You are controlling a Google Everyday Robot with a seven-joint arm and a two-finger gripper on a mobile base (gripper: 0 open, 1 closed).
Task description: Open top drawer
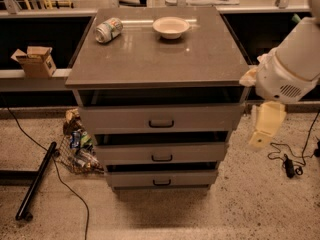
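Camera view, one arm at right: gripper (264,128), cream-coloured, hangs below the white arm housing (287,66), just beside the cabinet's right edge and level with the top drawer, touching nothing; it is fully open. Top drawer (200,118): the widest grey front, directly under the cabinet top (150,59), with a dark gap along its upper edge and a black loop handle (161,124) at centre. Two narrower drawers (200,153) sit below it. On the cabinet top: can (108,29) on its side at rear left, pale bowl (171,27) near it. Left of the cabinet: cardboard box (36,61) on a ledge, litter (77,146) and a black pole (36,180) on the speckled floor.
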